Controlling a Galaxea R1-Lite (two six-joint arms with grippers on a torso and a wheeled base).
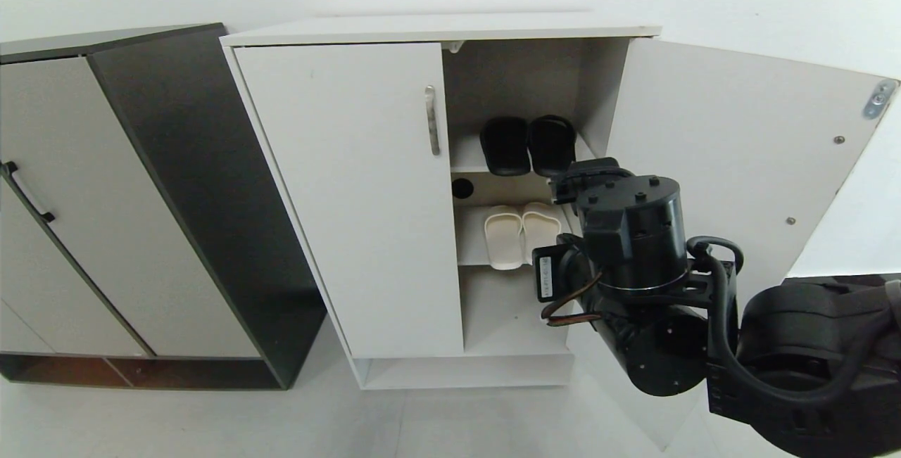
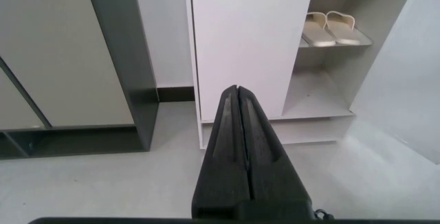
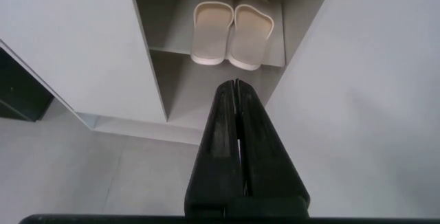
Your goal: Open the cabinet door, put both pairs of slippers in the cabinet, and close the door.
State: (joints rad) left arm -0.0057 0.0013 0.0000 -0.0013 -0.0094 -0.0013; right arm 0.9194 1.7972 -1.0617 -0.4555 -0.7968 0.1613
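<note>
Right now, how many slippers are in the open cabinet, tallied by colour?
Black slippers: 2
Cream slippers: 2
Total: 4 slippers

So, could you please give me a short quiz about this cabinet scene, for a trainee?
1. True or false: the black slippers sit higher than the white slippers.
2. Which door of the white cabinet is open? A) the right door B) neither C) both
3. Fill in: the right gripper is ____ and holds nothing.
Key: 1 true; 2 A; 3 shut.
</note>
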